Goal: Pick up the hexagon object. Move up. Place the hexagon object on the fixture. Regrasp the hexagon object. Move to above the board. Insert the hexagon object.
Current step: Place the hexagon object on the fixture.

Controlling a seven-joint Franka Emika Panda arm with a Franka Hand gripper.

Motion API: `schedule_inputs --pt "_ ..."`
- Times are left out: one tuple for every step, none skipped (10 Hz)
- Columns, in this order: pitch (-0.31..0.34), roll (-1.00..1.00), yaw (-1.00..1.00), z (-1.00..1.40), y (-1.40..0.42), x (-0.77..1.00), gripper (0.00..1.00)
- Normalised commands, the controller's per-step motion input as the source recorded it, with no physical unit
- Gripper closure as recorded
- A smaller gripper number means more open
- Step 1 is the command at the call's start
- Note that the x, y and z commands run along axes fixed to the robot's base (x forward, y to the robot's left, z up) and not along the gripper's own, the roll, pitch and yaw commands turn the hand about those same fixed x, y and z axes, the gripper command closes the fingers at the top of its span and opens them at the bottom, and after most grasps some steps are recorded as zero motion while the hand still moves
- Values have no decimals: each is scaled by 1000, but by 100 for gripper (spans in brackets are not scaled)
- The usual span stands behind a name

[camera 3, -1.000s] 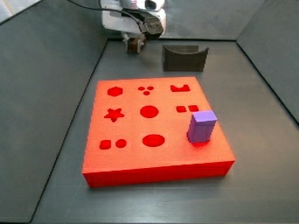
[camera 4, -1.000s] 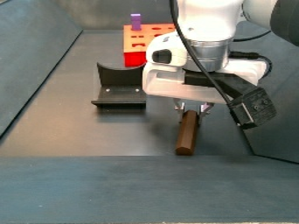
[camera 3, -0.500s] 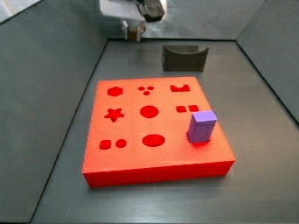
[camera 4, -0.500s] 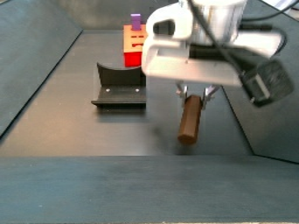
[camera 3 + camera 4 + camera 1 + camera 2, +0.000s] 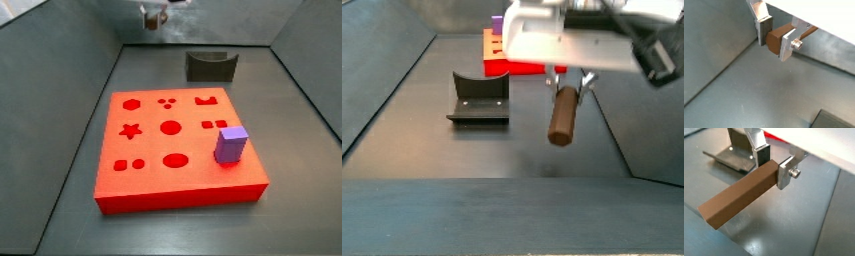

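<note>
The hexagon object [image 5: 741,199], a slim brown peg, hangs in the air with my gripper [image 5: 773,168] shut on one end. In a side view the peg [image 5: 563,115] hangs nearly level, well above the grey floor, beside the fixture [image 5: 478,100]. In a wrist view the gripper [image 5: 774,37] clamps the peg's brown end [image 5: 776,40] between its silver fingers. From the far side the gripper [image 5: 155,16] shows only at the picture's upper edge, behind the red board [image 5: 174,145] with its dark cut-outs. The fixture [image 5: 210,66] stands beyond the board.
A purple block [image 5: 230,144] stands upright on the board's right part, and its top [image 5: 497,21] shows in a side view. Sloping grey walls [image 5: 60,60] enclose the floor on all sides. The fixture's base [image 5: 729,159] shows to one side of the gripper.
The gripper has risen with the hexagon object in it. The peg has left the floor and now hangs clear above it. In a side view the gripper has nearly left the picture upward.
</note>
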Motion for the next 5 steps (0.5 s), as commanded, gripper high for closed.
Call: schedule_inputs --pt "33 26 -18 1000 6 -25 100" --pt "38 31 -19 1000 9 -29 100" --pt "42 34 -20 959 11 -28 100" --pt "54 39 -21 732 13 -22 100" --pt "67 40 -19 504 15 -9 100"
